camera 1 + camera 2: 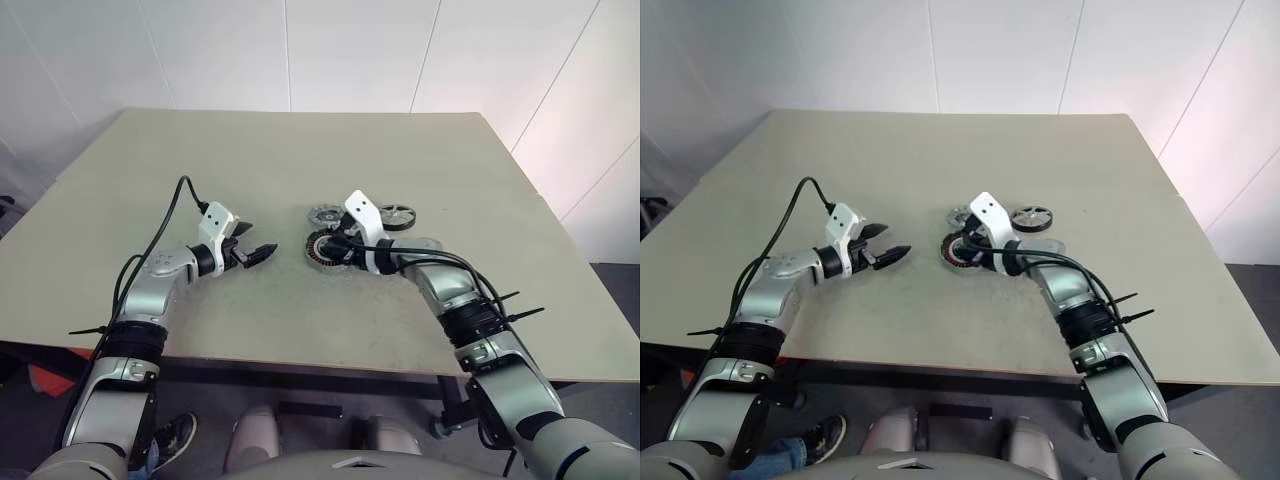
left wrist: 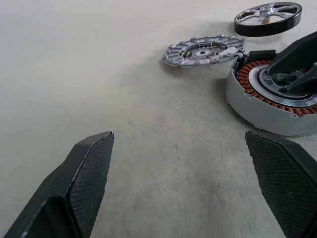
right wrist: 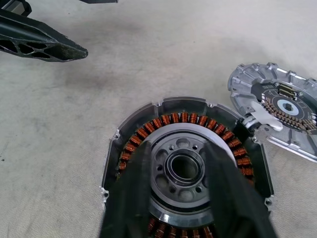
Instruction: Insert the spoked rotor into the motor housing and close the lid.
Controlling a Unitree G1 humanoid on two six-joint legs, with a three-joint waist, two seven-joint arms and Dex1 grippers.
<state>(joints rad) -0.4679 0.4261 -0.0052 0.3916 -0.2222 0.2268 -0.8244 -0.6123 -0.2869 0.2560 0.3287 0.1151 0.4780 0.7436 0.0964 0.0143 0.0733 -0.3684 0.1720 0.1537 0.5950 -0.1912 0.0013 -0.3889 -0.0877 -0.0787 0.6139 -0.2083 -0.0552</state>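
Observation:
The motor housing (image 1: pixel 314 253) lies flat near the table's middle, its copper-red ring of windings (image 3: pixel 148 130) around a silvery centre. My right gripper (image 3: pixel 178 148) hangs just over that centre, fingers apart either side of the hub, nothing between them. Touching the housing's far edge is the lid (image 1: pixel 323 215), a grey ribbed disc (image 3: pixel 277 109). The spoked rotor (image 1: pixel 397 215), black-rimmed with silver spokes, rests flat to the right of the lid. My left gripper (image 1: pixel 262 252) stands wide open and empty, a short way left of the housing, pointing at it; its pads (image 2: pixel 89 163) hover low over bare table.
All the parts sit on a beige table (image 1: pixel 300 150) whose front edge (image 1: pixel 300 355) runs close to me. White walls stand behind and to the right. Black cables loop over both forearms.

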